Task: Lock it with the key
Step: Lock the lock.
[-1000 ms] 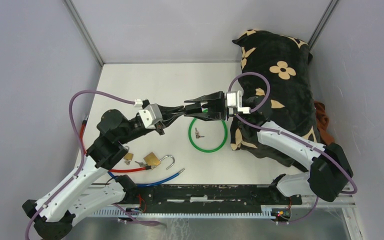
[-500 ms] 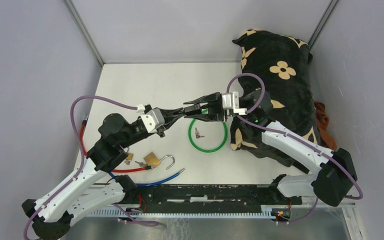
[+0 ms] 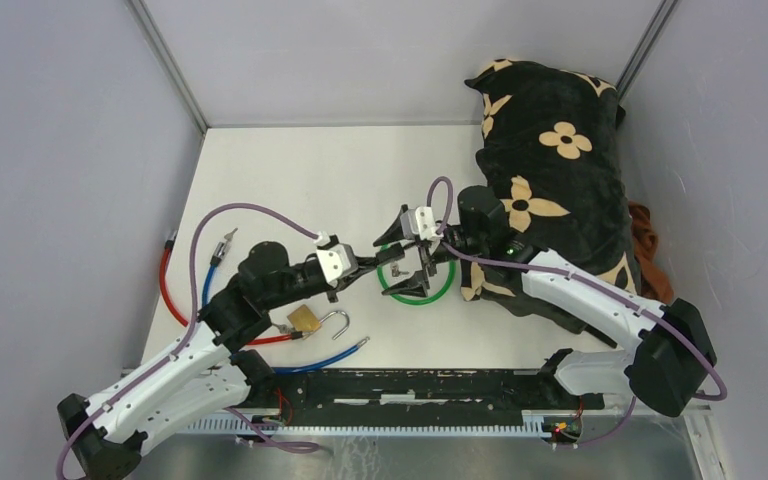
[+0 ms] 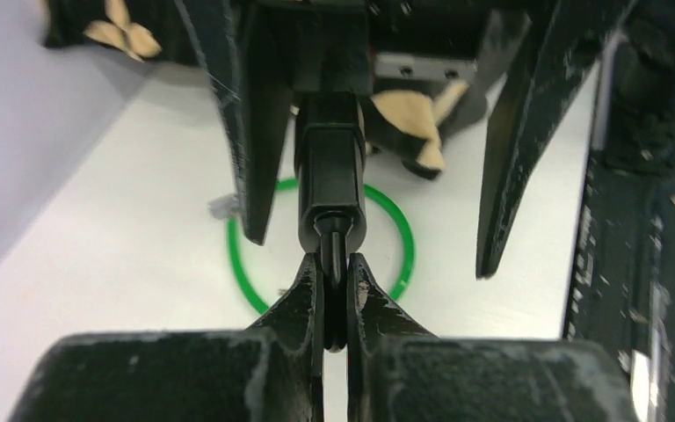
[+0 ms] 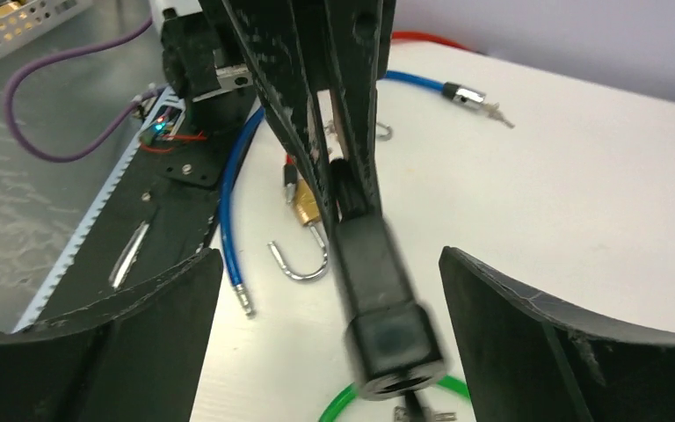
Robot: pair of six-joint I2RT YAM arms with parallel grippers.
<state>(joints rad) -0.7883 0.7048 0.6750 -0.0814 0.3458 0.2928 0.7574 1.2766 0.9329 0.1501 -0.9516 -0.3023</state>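
Pinches lock barrel (image 4: pixel 332 176) by its tip in narrow left tool (image 4: pixel 335 274); straddles it with wide right tool (image 5: pixel 330 253). Hides part of green ring (image 4: pixel 404 246); leaves key (image 5: pixel 426 413) under right tool blurred, cut off.

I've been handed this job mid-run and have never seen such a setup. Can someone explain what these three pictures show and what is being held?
These are two robot arms bolted at the near edge of a white table. The wide picture looks down from above and behind them. The other two come from a small camera on each wrist, so each shows its own claw close up.

The left claw is shut, pinching the thin tip of a black barrel-shaped piece; I can't tell exactly what that piece is. The right claw is wide open, with one finger on either side of that piece.

On the table lie a green loop, a brass padlock with its shackle swung open, a red cable and a blue cable. A black flowered cushion sits at the right.
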